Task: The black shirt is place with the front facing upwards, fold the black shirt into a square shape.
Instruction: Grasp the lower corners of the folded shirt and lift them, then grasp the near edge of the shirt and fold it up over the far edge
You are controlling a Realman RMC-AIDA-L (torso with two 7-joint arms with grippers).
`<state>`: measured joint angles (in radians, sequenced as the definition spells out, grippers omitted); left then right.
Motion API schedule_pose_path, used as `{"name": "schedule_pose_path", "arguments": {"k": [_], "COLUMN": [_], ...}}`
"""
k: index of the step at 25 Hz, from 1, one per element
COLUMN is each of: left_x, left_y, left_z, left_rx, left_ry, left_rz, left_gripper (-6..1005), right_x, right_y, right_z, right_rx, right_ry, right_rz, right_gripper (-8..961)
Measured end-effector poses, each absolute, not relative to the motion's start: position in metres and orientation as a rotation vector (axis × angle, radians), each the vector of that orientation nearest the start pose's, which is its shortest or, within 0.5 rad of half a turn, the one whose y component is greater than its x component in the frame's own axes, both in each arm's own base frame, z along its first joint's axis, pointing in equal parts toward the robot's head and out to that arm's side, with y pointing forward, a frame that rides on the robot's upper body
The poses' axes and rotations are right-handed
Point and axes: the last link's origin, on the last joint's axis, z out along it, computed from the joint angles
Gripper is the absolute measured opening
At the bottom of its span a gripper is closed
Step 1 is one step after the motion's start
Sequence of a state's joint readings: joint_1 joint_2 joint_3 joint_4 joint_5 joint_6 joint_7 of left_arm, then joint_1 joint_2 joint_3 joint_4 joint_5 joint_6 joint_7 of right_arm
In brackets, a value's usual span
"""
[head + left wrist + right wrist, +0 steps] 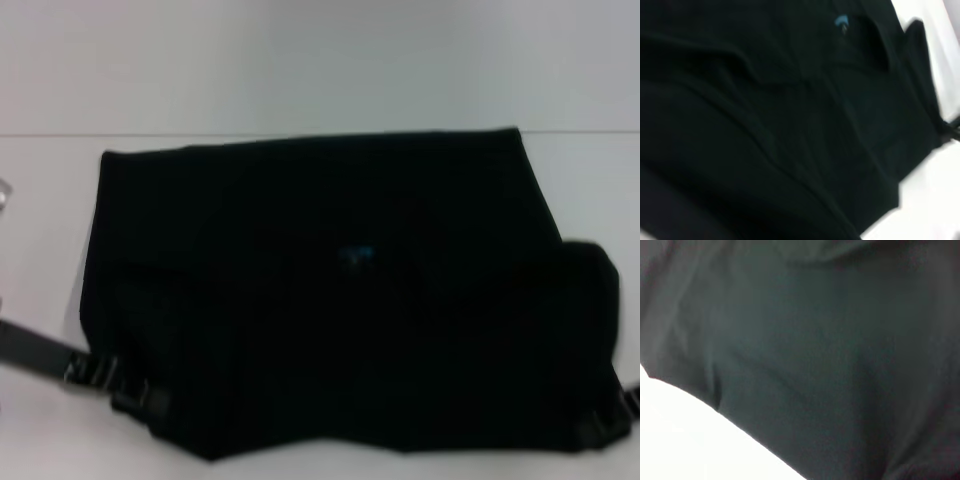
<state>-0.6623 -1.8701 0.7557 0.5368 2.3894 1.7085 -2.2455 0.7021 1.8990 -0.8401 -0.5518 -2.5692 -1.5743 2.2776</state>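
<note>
The black shirt (340,300) lies spread on the white counter (300,70), its blue neck label (355,255) near the middle. The left gripper (125,388) and right gripper (605,425) sit at its near corners; the right one is clamping the cloth, but whether the left one is cannot be told.
</note>
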Motion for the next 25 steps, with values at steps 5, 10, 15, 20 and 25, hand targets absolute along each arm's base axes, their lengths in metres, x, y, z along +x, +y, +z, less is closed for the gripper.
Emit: {"name": "schedule_pose_path", "arguments": {"k": [5,10,15,20,25], "left_x": [-0.291,-0.294,-0.294,-0.292,-0.295], "left_y": [0.298,0.282,0.281,0.294,0.316], "left_z": [0.039,0.040,0.041,0.055,0.077], "left_rx": [-2.763,-2.837,-2.845,-2.783,-2.598], "left_ry": [-1.891,-1.909,-1.907,-1.861,-1.816], "left_rz": [0.003,0.086,0.069,-0.150,-0.451], "left_gripper": [25,25,26,26,25], "right_x": [0.316,0.314,0.315,0.316,0.316], "right_y": [0.305,0.289,0.292,0.304,0.320], "right_z": [0.022,0.019,0.019,0.029,0.054], "right_rx": [-2.703,-2.825,-2.796,-2.706,-2.542], "right_ry": [1.685,1.665,1.671,1.704,1.773], "right_rz": [-0.396,-0.398,-0.362,-0.193,0.120], "right_gripper": [69,70,70,68,66]}}
